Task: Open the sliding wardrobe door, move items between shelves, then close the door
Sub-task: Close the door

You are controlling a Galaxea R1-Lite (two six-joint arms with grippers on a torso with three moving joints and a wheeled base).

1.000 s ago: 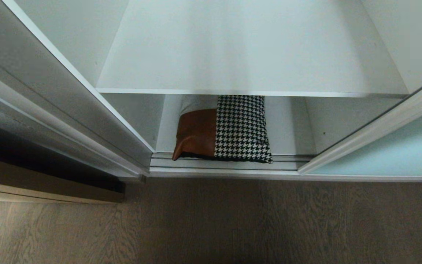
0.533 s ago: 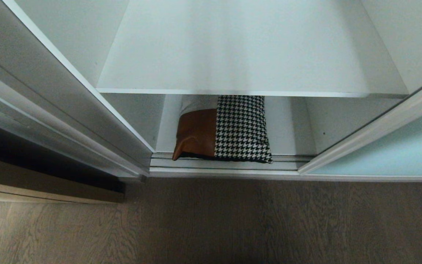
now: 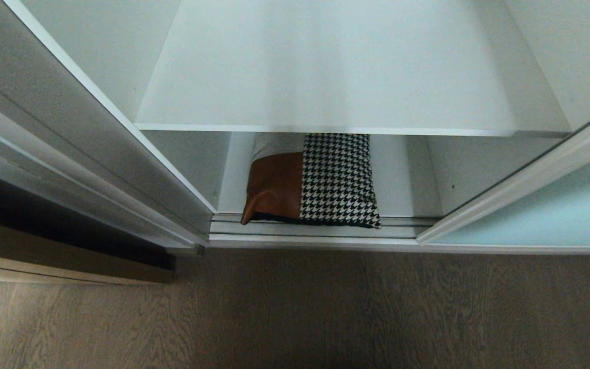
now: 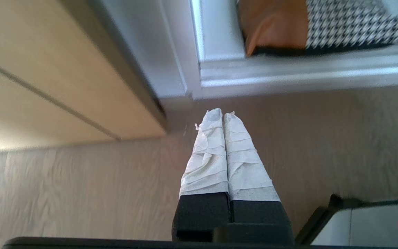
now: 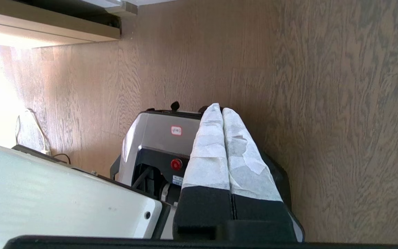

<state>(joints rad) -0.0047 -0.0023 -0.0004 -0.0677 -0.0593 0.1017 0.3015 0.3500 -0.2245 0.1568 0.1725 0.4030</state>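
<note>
Pincers pressed together, seemingly floorward, unladen.

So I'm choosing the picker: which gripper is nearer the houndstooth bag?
Left. The left gripper hangs over the floor near the bag; the right gripper sees floor and robot base, but no bag.

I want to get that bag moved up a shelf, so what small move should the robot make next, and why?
Probably open the left gripper and ease it toward the bag. The sliding door is already pushed aside, and the bag lies on the bottom shelf at the front edge, while the upper shelf is bare. Both grippers are shut on nothing, the left one low over the floor facing the bag.
</note>
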